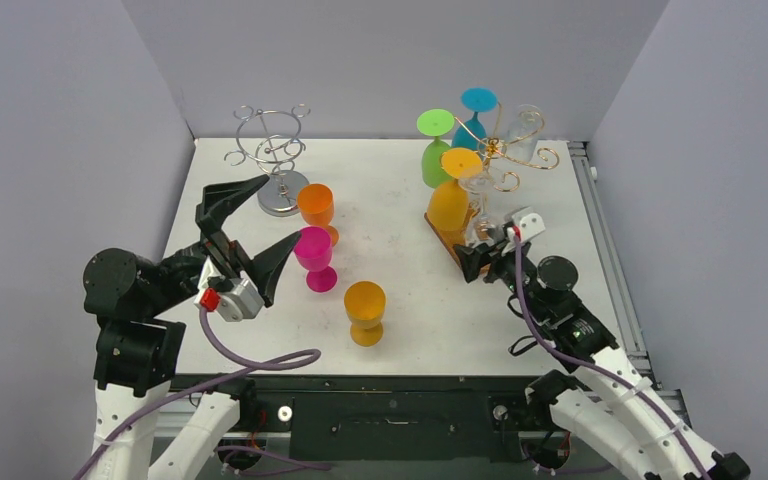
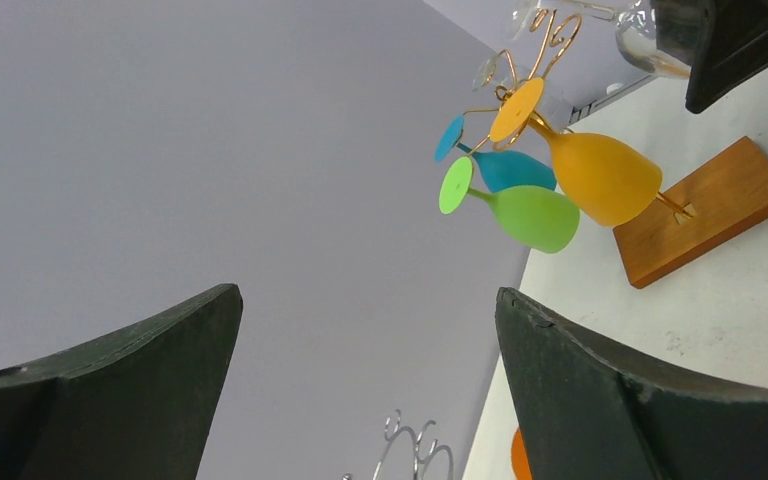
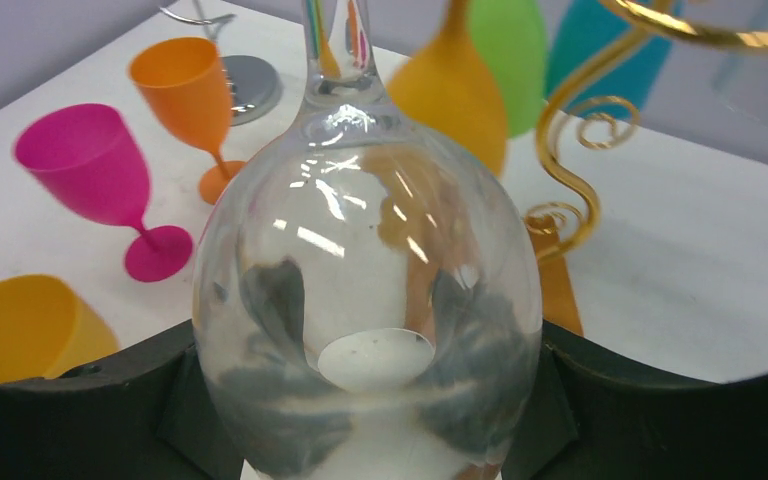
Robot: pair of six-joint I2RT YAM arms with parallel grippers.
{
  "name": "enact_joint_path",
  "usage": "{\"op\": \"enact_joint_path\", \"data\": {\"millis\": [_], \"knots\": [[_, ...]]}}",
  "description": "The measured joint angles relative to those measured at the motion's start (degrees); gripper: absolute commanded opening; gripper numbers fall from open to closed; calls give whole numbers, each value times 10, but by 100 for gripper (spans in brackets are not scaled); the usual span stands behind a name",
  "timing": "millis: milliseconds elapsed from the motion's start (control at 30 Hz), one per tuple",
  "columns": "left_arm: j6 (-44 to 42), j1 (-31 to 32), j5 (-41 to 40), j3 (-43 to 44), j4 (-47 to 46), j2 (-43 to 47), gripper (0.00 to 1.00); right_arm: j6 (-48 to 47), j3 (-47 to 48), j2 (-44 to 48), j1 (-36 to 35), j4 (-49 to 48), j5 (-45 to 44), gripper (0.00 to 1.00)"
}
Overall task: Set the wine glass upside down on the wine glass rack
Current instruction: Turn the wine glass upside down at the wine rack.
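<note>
Wine glass [image 3: 370,300] clear, inverted, gripped by right hand [image 1: 487,250].

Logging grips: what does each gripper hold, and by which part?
The right gripper holds the clear glass by its bowl, a finger on each side. The left gripper is open and holds nothing.

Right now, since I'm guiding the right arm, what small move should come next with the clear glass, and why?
Probably ease the clear glass stem-first into an arm of the gold rack. The right fingers clasp its bowl, stem up, beside the rack, and whether its foot is seated cannot be seen.
</note>
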State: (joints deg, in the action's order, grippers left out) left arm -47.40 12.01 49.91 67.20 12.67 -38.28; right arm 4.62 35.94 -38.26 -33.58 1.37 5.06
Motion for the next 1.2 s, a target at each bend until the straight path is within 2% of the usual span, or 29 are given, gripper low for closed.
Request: {"op": "enact_joint_path", "data": {"millis": [133, 333, 633, 900, 1200], "knots": [[33, 0, -13, -3, -5, 0, 96, 14, -52, 36, 83, -9, 12, 0], [49, 0, -17, -15, -9, 0, 96, 34, -69, 49, 137, -22, 14, 0], [53, 0, -18, -36, -9, 1, 96, 60, -71, -5, 219, -71, 34, 0], [53, 0, -19, -40, -10, 1, 96, 76, -68, -83, 253, -91, 73, 0], [53, 0, -20, -46, -14, 0, 96, 79, -33, -137, 254, -110, 112, 0]]}}
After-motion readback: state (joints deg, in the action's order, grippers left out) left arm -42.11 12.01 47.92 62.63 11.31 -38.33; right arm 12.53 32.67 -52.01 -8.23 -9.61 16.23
